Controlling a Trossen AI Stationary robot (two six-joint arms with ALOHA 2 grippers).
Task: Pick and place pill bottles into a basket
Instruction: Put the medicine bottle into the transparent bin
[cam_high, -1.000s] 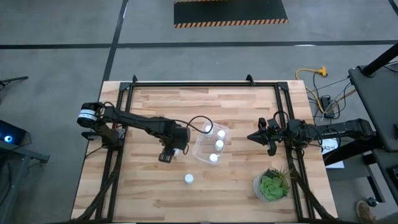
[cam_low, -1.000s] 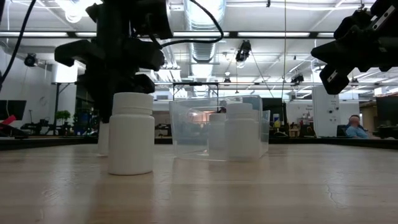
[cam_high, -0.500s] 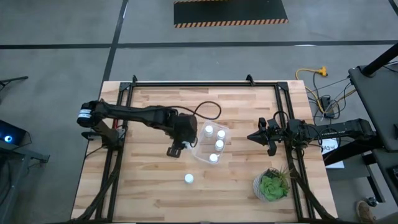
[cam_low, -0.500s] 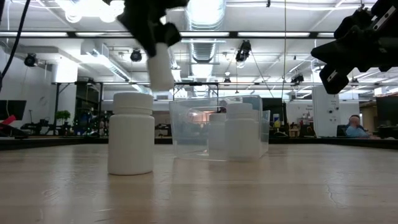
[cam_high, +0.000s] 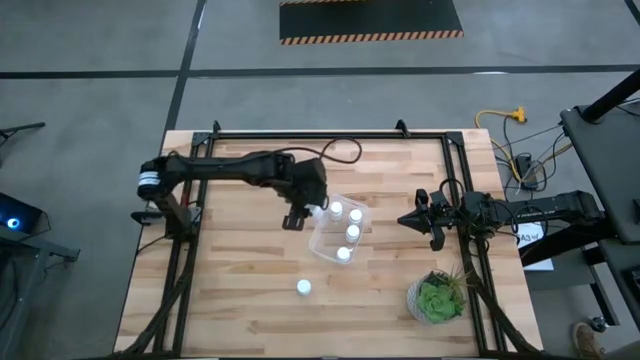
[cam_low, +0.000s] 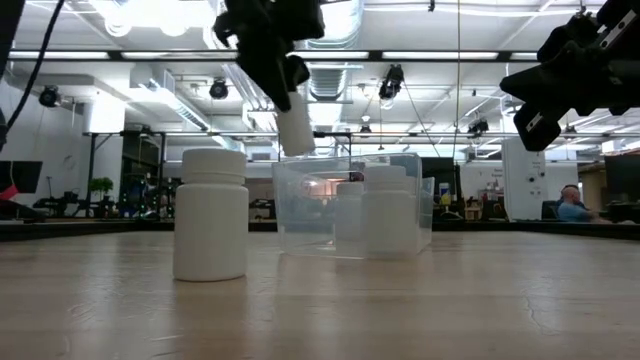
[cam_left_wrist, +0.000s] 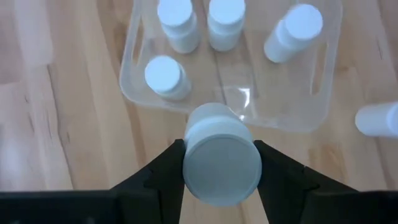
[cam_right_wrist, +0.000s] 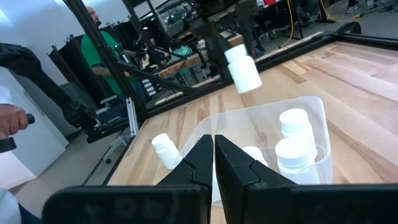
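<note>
Now the left gripper (cam_left_wrist: 219, 163) grasps a bottle (cam_low: 294, 128) between its fingers, holding it tilted above the basket's (cam_high: 322, 243) near edge, probably to drop it in. Beside the basket, the right gripper (cam_high: 415, 219) waits, fingers clenched empty.

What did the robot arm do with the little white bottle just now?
The left gripper lifted its bottle off the table and carried it to the edge of the clear bin, still holding it. The right gripper, the bottles in the bin and the loose bottle stayed put.
</note>
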